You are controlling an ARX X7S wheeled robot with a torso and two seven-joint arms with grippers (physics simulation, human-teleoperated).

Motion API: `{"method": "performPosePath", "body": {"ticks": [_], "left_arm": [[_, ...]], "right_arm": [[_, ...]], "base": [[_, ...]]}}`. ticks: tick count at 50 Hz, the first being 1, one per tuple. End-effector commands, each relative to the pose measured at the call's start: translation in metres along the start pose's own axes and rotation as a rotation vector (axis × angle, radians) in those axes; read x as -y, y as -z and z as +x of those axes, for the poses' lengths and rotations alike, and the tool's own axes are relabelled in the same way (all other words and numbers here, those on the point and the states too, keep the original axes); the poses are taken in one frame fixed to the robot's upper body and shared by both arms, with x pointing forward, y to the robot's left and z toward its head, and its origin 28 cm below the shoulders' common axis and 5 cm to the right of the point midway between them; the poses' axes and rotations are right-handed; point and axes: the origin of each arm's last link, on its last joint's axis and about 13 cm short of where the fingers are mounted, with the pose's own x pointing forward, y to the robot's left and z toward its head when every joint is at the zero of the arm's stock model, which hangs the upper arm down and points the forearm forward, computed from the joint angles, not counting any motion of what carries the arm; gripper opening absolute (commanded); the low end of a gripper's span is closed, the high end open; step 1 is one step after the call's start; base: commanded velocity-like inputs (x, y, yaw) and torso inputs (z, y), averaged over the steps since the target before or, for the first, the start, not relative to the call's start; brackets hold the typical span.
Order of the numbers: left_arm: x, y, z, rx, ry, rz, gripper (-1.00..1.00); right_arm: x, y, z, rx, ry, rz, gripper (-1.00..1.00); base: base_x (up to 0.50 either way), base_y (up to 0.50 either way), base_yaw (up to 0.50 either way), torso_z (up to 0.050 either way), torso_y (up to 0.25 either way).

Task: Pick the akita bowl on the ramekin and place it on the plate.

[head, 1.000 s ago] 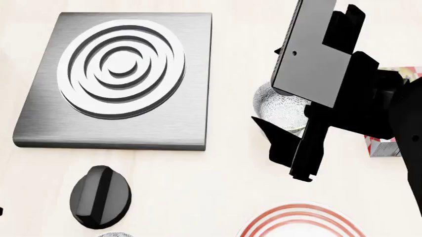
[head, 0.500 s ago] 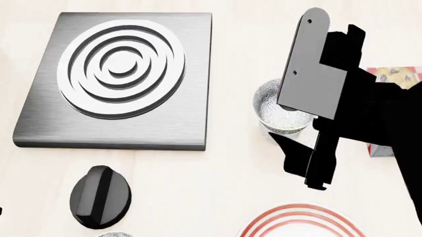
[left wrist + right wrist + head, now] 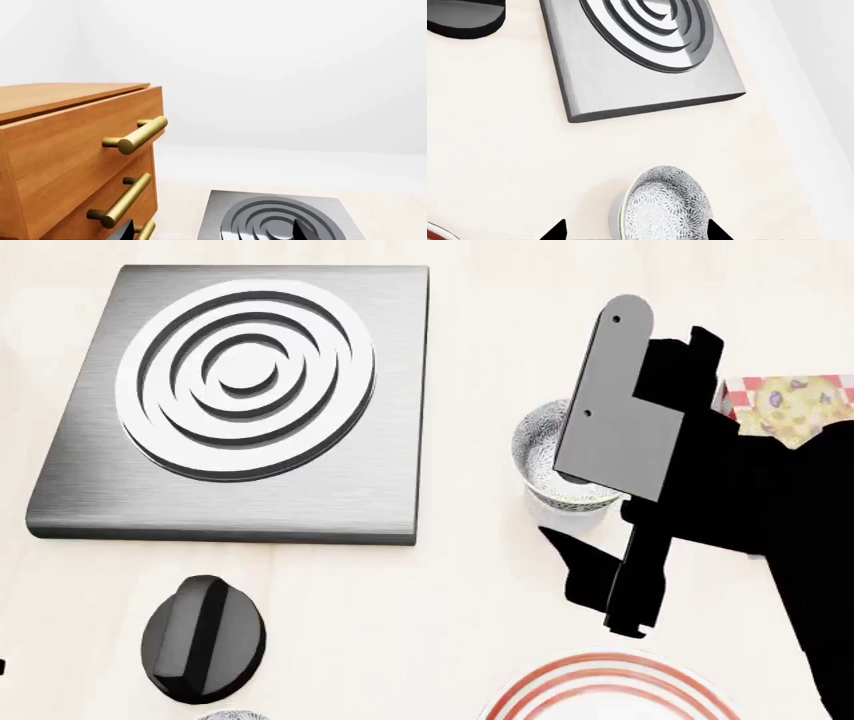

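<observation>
The akita bowl (image 3: 538, 445) (image 3: 667, 210), grey-speckled with a pale inside, sits on the white ramekin (image 3: 616, 216), whose rim shows under it. My right arm hides part of the bowl in the head view. In the right wrist view my right gripper (image 3: 635, 232) is open, a fingertip on either side of the bowl and neither touching it. One black finger (image 3: 577, 558) shows below the bowl in the head view. The red-ringed plate (image 3: 607, 692) lies at the near edge. My left gripper (image 3: 210, 235) is open and holds nothing.
A steel burner plate (image 3: 240, 400) (image 3: 277, 217) lies at the left, with a black knob (image 3: 203, 638) in front of it. A red-checked box (image 3: 787, 405) stands behind my right arm. A wooden drawer unit (image 3: 73, 160) with brass handles stands near my left gripper.
My right arm has shifted toward the near side in the head view. More of the bowl's rim and of the checked box now shows. The bowl has not moved.
</observation>
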Motion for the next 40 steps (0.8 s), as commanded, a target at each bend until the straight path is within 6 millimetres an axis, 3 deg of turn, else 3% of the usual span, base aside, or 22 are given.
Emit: {"method": "performPosePath", "body": {"ticks": [1,33,40], "left_arm": [[0.000,0.000,0.000,-0.002,-0.001,-0.002,1.00],[0.000,0.003,0.001,-0.010,0.000,-0.001,1.00],[0.000,0.003,0.001,-0.008,-0.003,-0.001,1.00]], "right_arm": [[-0.005,0.009,0.009,-0.023,-0.013,0.022,1.00],[0.005,0.015,0.024,-0.064,0.009,0.014,1.00],[-0.001,0.020,0.033,-0.062,0.006,0.018,1.00]], "base": [[0.00,0.00,0.00,0.000,0.000],[0.00,0.00,0.00,0.000,0.000],[0.00,0.00,0.00,0.000,0.000]]}}
